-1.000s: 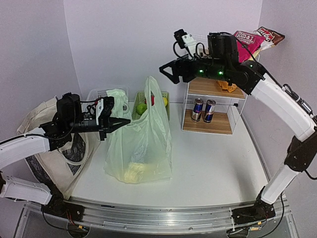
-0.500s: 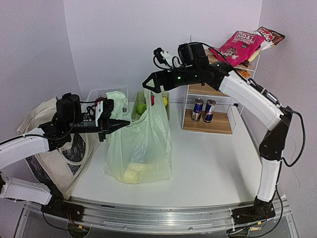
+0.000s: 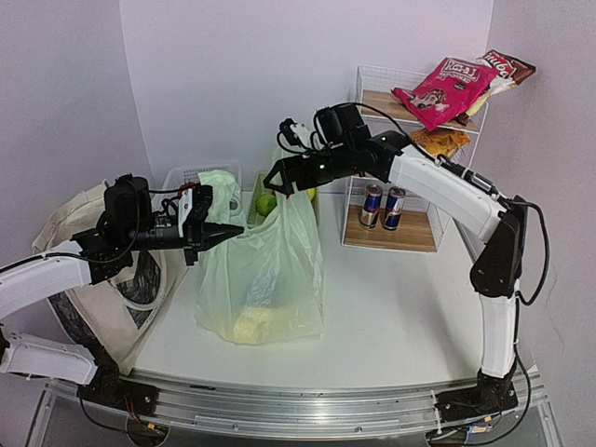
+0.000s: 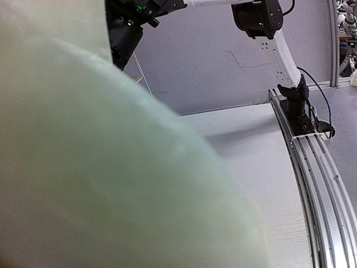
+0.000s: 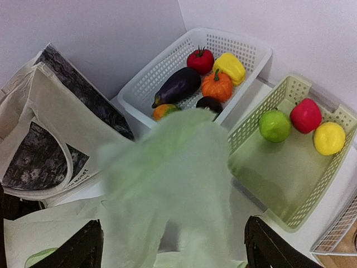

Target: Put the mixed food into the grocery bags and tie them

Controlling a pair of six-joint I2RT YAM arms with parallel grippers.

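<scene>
The pale-green plastic bag [image 3: 265, 270] stands upright mid-table with something yellow [image 3: 251, 323] showing through its bottom. My left gripper [image 3: 233, 228] is shut on the bag's left upper edge. Bag plastic [image 4: 111, 167] covers much of the left wrist view and hides the fingers. My right gripper [image 3: 276, 180] is open at the bag's raised handle. In the right wrist view that handle [image 5: 178, 167] lies blurred between the wide-apart fingers [image 5: 86, 245]. The cream canvas tote [image 3: 102, 279] slumps at the left and also shows in the right wrist view [image 5: 50, 123]. Two drink cans [image 3: 383, 207] and snack packets [image 3: 445, 82] sit on the wire shelf.
A white basket [image 5: 245, 47] of toy vegetables and a green basket [image 5: 295, 84] with three fruits stand behind the bag by the back wall. The wire shelf [image 3: 391, 233] stands at the back right, with an orange packet [image 3: 438, 142] on its middle level.
My right arm has swung left from the shelf to the plastic bag's raised handle. My left arm and the bag have stayed put.
</scene>
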